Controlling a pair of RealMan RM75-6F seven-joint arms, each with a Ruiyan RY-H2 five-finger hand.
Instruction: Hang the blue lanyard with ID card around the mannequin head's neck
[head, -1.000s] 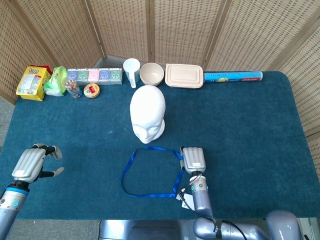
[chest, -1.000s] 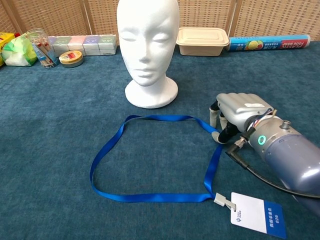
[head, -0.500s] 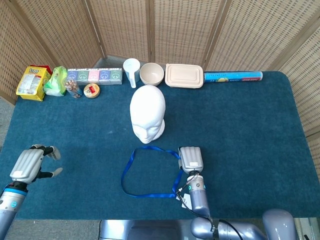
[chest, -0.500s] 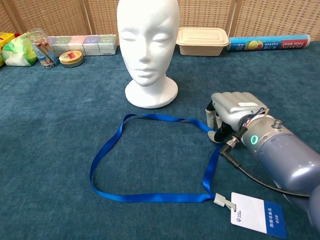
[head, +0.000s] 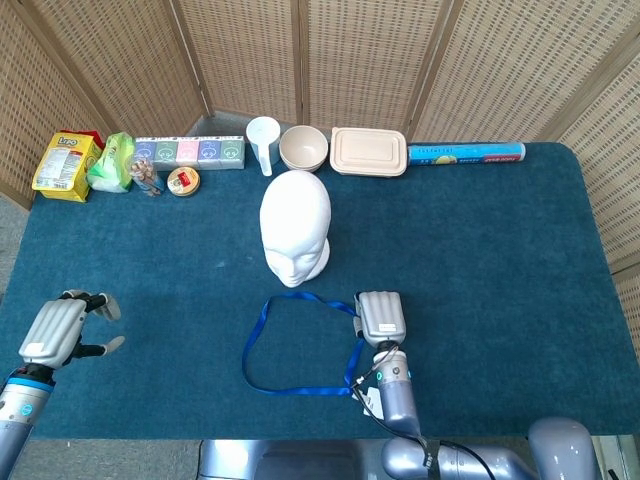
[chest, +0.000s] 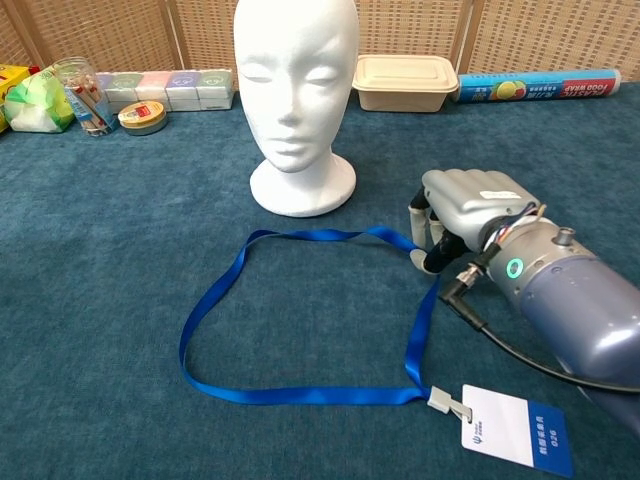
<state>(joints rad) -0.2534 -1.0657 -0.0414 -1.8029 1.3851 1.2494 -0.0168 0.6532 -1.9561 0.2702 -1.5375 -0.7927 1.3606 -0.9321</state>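
As the right hand (chest: 455, 215) edges a little further left along the table, its curled fingers now pinch the far right corner of the blue lanyard (chest: 300, 318), which bulges up slightly there compared with a second ago. Most of the loop lies flat on the blue cloth just in front of the mannequin head (chest: 297, 95), the ID card (chest: 515, 430) trailing at the near right. The pinched corner is just starting to lift; the grasp looks only just made, so raising the strap over the head remains to be done. Well apart at the table's left edge, the left hand (head: 62, 330) waits, fingers spread and empty.
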